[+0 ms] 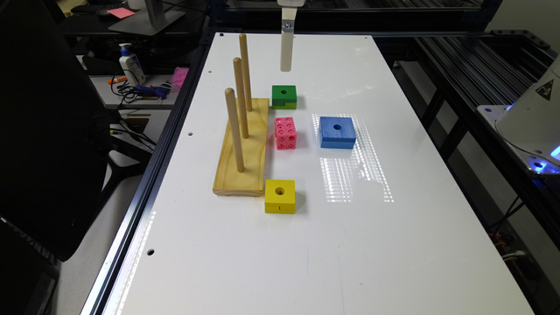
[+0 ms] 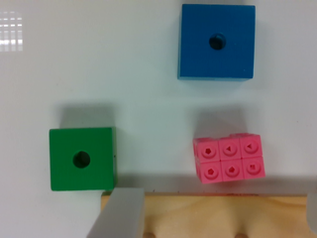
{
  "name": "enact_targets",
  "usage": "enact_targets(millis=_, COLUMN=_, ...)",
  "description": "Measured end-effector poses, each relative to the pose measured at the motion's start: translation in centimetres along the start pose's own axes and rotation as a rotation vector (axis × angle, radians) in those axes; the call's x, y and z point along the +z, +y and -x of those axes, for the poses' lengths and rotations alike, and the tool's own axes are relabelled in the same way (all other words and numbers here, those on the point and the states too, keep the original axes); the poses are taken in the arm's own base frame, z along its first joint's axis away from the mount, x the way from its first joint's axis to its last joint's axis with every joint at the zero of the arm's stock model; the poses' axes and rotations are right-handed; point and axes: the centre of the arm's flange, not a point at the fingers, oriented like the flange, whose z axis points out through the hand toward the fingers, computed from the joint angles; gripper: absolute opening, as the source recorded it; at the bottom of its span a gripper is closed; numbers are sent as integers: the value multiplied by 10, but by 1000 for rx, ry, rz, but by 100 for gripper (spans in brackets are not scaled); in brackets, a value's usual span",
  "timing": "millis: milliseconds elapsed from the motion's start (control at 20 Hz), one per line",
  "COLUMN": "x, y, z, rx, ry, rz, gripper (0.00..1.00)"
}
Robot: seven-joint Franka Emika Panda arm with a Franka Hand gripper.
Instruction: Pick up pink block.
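White table [image 1: 393,245], pink block [image 1: 285,133] nearer than raised gripper [image 1: 285,65].

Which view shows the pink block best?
The wrist view: the pink block is seen from straight above, large, its two-by-three grid of little cubes clear, sitting apart from the wooden peg base. The exterior view shows it smaller and oblique, between the base and the blue block.

White table [image 1: 393,245] with a wooden base [image 1: 245,153] carrying three upright pegs. Beside the base: green block [image 1: 284,96], pink block [image 1: 285,133], yellow block [image 1: 280,196], in a row, apart from each other. Blue block [image 1: 337,132] to the exterior view's right of pink. Gripper [image 1: 286,54] hanging above the table, between the green and pink blocks.
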Motion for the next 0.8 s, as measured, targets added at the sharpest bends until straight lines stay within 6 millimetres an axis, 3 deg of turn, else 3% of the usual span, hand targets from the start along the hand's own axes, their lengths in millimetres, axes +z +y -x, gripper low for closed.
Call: enact_targets(millis=800, x=5, y=2, z=4, rx=-4, ry=-10, rz=9, gripper=100)
